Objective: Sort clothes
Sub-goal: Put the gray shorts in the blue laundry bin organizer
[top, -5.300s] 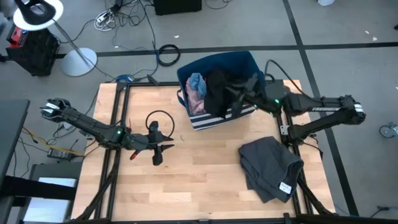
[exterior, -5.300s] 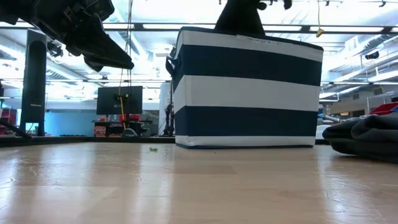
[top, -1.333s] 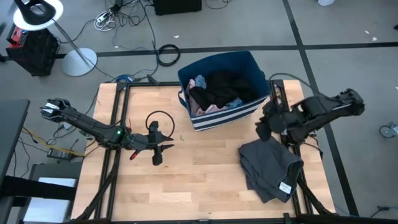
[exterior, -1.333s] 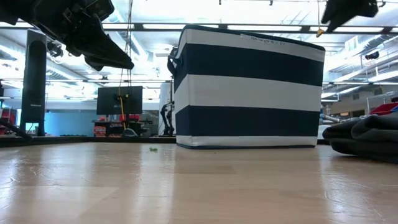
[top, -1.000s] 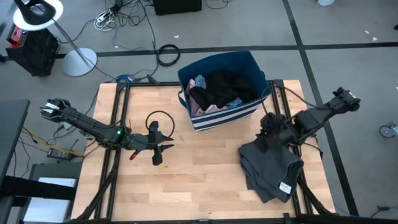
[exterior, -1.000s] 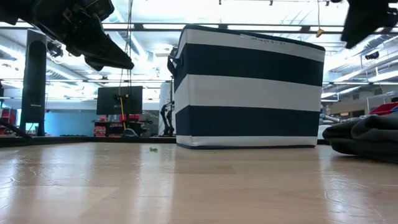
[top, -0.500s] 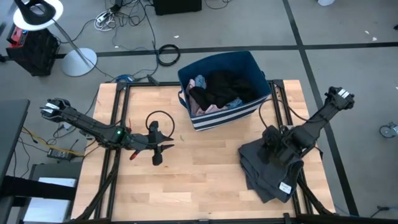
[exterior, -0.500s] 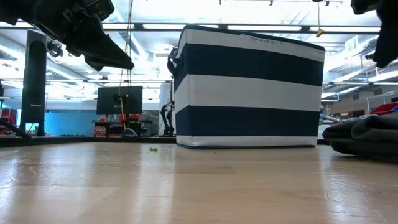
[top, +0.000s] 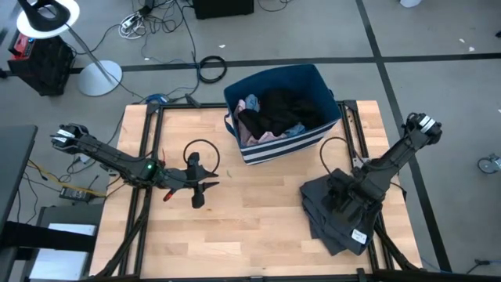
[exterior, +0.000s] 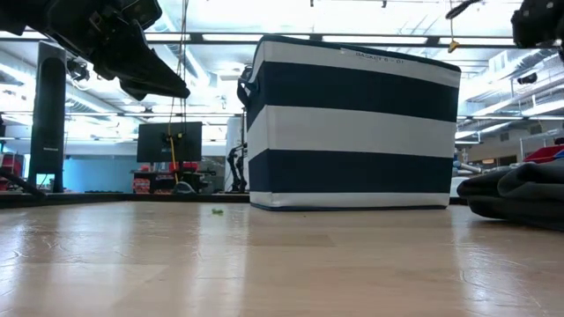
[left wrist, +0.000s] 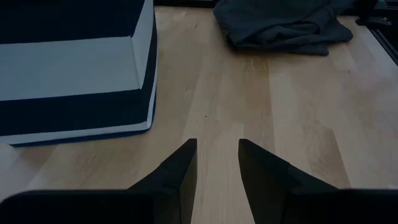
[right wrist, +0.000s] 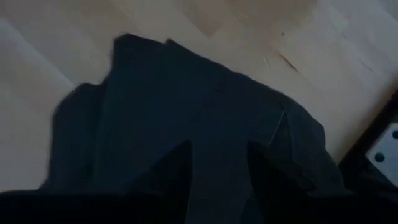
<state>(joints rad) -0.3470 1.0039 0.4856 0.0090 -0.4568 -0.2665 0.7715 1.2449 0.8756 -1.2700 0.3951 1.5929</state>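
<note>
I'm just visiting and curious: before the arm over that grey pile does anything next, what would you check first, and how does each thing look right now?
1. Right gripper is over the dark grey garment: ok.
2. Its fingers are apart with nothing between them: ok.
3. Fingers already touching the cloth: not yet.
4. Dark grey garment lies fully on the table, apart from the striped bin: ok.
5. Left gripper waits open above bare wood, far from the pile: ok.
6. More clothes remain in the bin to sort: ok.
</note>
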